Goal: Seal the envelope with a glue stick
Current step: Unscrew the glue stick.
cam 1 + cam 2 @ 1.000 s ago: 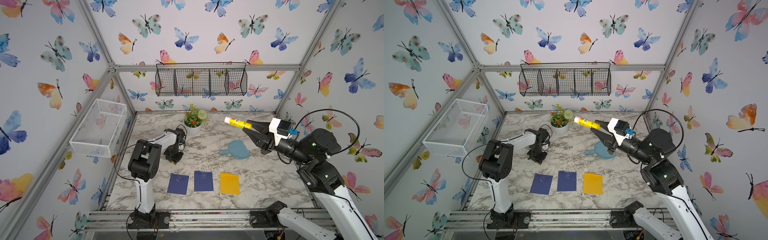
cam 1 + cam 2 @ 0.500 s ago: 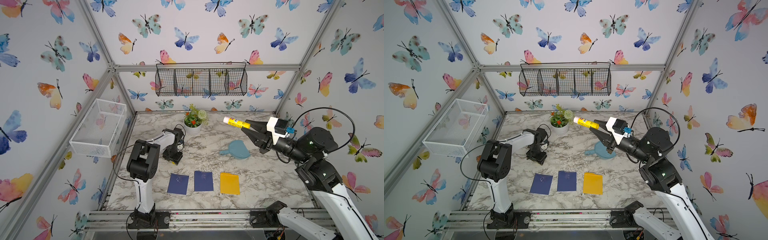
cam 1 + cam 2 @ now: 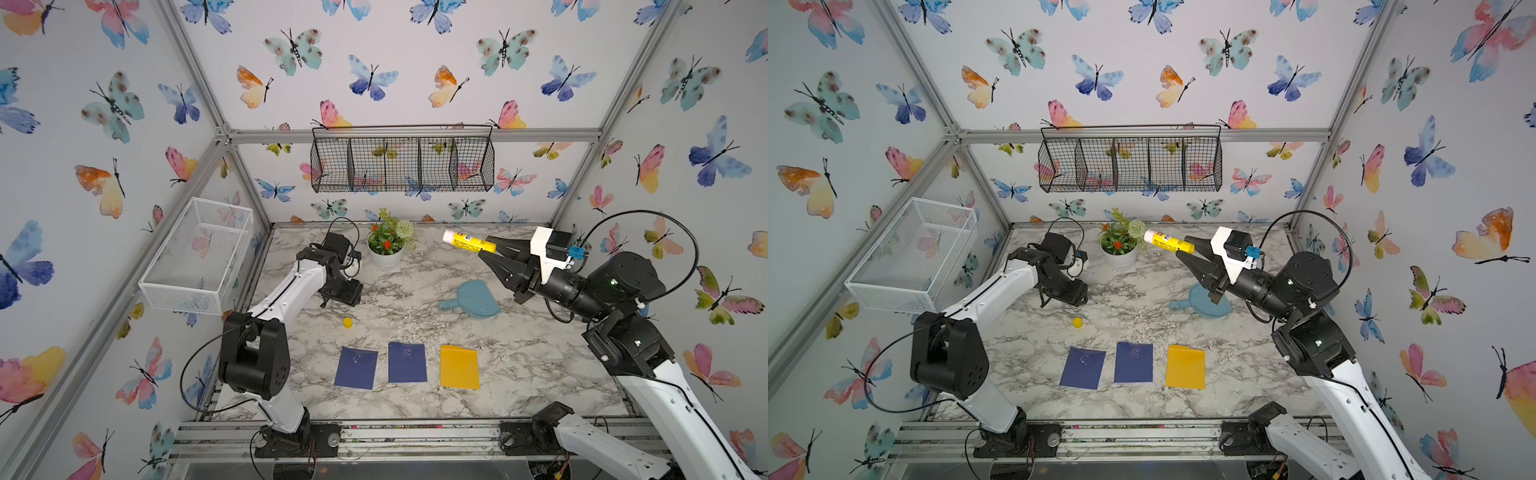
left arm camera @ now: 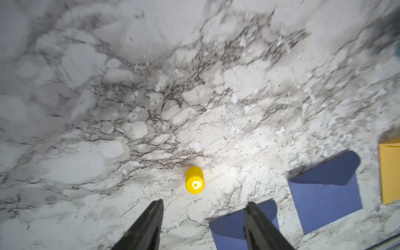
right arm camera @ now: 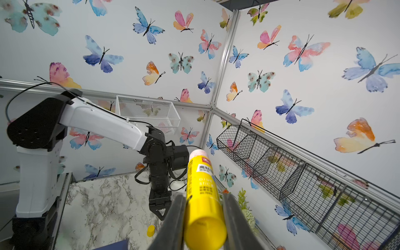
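while right gripper (image 3: pixel 485 250) clamps glue stick (image 3: pixel 467 242), left gripper (image 4: pixel 203 204) gapes.

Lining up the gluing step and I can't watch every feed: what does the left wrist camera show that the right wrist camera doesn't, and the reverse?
Left wrist only: the yellow envelope at the frame edge. Right wrist only: the glue stick, uncapped, clamped in the right gripper, plus the black wire basket on the wall. Both: the yellow cap lying loose on the marble table, the left gripper open and empty, and a blue envelope, only a corner of it in the right wrist view.
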`<state>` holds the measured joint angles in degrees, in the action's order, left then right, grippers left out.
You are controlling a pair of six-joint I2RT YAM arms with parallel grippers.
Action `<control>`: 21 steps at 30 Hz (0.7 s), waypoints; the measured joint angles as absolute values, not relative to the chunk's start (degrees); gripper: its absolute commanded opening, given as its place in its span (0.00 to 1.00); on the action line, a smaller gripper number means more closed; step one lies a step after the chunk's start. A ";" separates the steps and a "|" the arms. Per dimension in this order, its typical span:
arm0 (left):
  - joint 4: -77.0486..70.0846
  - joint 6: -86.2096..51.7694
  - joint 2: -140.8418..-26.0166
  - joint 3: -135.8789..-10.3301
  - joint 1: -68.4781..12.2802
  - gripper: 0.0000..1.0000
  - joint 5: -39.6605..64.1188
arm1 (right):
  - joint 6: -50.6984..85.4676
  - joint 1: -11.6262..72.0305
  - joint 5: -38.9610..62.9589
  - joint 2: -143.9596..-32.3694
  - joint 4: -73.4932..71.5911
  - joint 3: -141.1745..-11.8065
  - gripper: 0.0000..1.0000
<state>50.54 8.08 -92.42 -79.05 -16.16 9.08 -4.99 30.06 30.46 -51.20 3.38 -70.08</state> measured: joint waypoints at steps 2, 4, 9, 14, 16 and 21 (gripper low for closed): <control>48.42 6.76 -87.96 -79.13 -16.05 0.62 10.68 | 0.25 30.06 30.74 -51.59 -0.21 -68.29 0.03; 44.84 4.99 -82.19 -79.05 -15.88 0.61 12.91 | 6.35 30.06 31.42 -52.27 -4.21 -66.61 0.03; 29.32 -0.19 -67.64 -73.71 -15.84 0.65 21.21 | 26.39 30.06 34.33 -55.40 -18.24 -62.39 0.03; 10.35 -7.07 -56.86 -65.58 -15.86 0.66 30.79 | 46.78 30.06 37.63 -59.53 -37.47 -57.39 0.03; 2.13 -10.46 -54.83 -62.96 -15.86 0.67 34.11 | 53.15 30.06 38.09 -60.97 -44.07 -56.42 0.03; -14.35 -17.12 -52.95 -58.28 -16.93 0.69 39.40 | 65.71 30.11 38.20 -63.64 -59.81 -55.70 0.03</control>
